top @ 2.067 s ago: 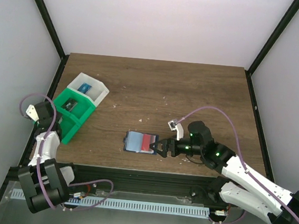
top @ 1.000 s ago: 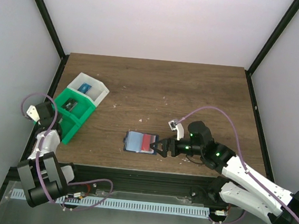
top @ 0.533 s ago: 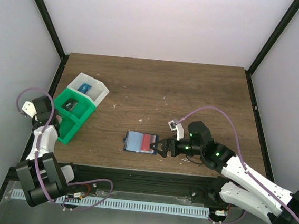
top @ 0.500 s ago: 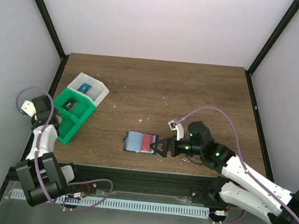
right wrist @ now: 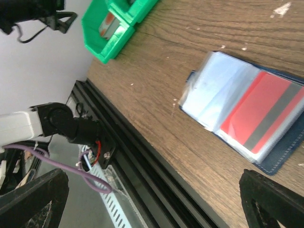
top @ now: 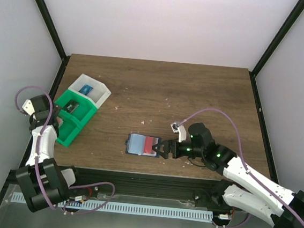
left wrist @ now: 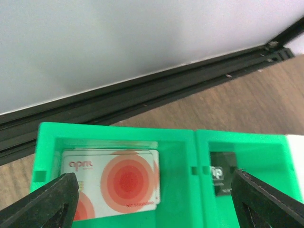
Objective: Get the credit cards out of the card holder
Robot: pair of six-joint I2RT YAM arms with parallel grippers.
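Note:
The card holder [top: 142, 145] [right wrist: 247, 116] lies open near the table's front edge. A red card with a grey stripe [right wrist: 263, 121] shows in its clear sleeve. My right gripper [top: 163, 148] [right wrist: 152, 187] hovers just right of the holder, open and holding nothing. Pale credit cards with red-orange rings [left wrist: 111, 186] lie stacked in the near compartment of the green bin [top: 75, 116] [left wrist: 178, 190]. My left gripper [top: 57, 118] [left wrist: 153, 178] hangs over that compartment, open, with its fingers apart from the cards.
A small black item [left wrist: 219, 175] sits in the green bin's second compartment. A white bin [top: 92, 90] adjoining it holds a blue item [top: 86, 89]. The black frame rail [left wrist: 142, 95] runs along the table's left edge, close behind the bin.
My left arm has barely moved, and its jaws have opened. The right arm has crept slightly left; the card holder has not moved.

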